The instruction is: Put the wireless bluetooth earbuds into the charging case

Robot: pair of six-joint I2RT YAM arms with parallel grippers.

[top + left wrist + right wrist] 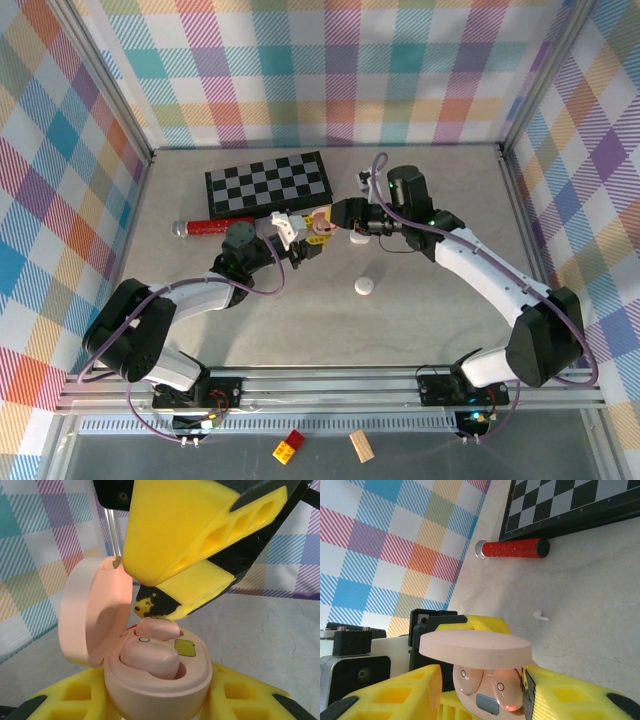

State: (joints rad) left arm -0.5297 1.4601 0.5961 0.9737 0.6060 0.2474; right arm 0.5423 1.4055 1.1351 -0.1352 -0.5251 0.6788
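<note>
Here, an open pale-pink rounded plastic charging case (155, 692) is gripped by the left claw (308, 244); above it, the right claw (345, 214) is narrowly parted.

Bright, even light with soft, faint shadows; wrist views sharp mid-frame, slightly blurred at the nearest edges.

The pink case (465, 701) is sitting open between the right gripper's (481, 692) spread yellow fingers (390, 695). Its lid (475, 647) is standing edge-on above two pink buds (469, 678) lying in their wells (a red light is glowing beside one). Beyond, a white bud (541, 615) is lying on the table (590, 595), well apart from a red tube (512, 548) resting just beside the checkerboard (570, 500).
</note>
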